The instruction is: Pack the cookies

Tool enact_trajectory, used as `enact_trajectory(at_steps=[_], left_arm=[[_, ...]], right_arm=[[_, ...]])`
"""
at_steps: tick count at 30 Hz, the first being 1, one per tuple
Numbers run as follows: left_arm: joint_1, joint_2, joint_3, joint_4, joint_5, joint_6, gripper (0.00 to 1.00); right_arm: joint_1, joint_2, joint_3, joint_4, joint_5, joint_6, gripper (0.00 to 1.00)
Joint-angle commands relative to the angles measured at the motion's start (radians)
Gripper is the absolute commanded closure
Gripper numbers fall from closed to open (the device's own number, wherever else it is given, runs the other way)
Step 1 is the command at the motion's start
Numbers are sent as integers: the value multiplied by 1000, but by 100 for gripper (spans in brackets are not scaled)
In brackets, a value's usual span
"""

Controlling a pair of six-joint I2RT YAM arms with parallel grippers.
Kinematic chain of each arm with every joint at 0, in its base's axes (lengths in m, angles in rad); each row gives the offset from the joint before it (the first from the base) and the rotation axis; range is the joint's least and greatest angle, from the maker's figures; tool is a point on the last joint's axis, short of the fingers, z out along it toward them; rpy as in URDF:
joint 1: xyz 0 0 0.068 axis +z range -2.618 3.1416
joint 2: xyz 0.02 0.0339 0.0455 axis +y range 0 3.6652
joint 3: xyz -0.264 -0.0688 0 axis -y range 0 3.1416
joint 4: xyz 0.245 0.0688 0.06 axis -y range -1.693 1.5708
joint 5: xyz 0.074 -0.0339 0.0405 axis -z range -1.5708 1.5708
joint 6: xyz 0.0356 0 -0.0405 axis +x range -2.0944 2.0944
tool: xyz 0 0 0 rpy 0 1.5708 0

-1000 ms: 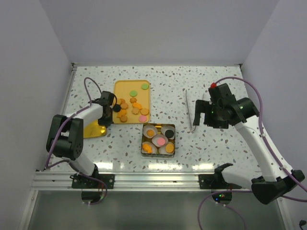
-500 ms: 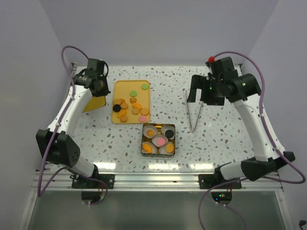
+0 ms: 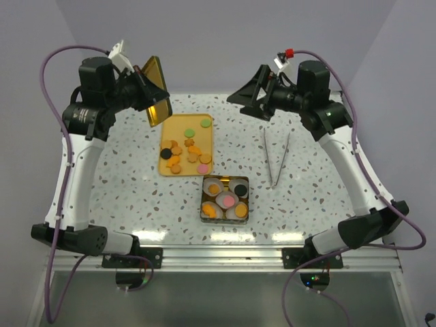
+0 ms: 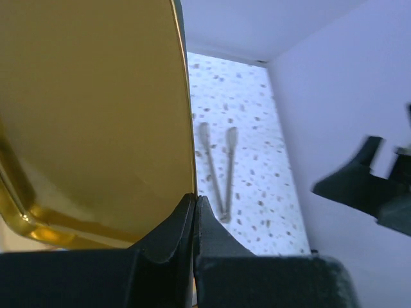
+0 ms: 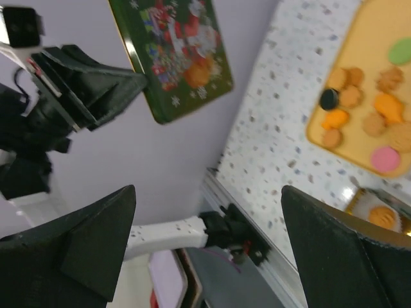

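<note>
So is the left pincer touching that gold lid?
Touching. In the left wrist view, the left pincer is clamped shut on the gold lid at its edge.

Pale lavender walls [image 3: 225, 41] are enclosing a white speckled tabletop [image 3: 150, 204]; an aluminium rail [image 3: 218, 253] is running along its near edge.

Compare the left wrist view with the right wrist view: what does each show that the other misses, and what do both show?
Only the left wrist view shows the tongs lying on the table and the plain gold inner face of the lid. Only the right wrist view shows the lid's printed Christmas face, the yellow tray with loose cookies, and a corner of the tin. Both show the lid pinched at its edge by the left gripper, and the speckled table.
</note>
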Motion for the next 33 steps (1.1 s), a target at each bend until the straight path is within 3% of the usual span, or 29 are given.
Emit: enact_trajectory(at_steps=[1,4,9,11,16,23,33], left_arm=[[7,-108,-64,342,312,-208,100],[7,-163,-156,540,397,-424,100],[7,-271,-400,1057,480,-748,100],[7,-289,-437,1156,486,-838,100],[7,-331,-479,1233,484,-933,100],[7,-354,-619,1541,492,-1136,100],[6,-364,-626,1602,495,-1167,100]], right_arm=[[-6,0,-93,406,-176,220,1],[-7,-4,-165,598,-181,353,1],[-7,-4,-286,919,-179,556,1],[-7,7,-323,1005,-188,613,1],[-6,26,-343,1052,-211,651,1],[-1,104,-311,1210,-259,774,1],[45,167,-253,1299,-276,874,1]])
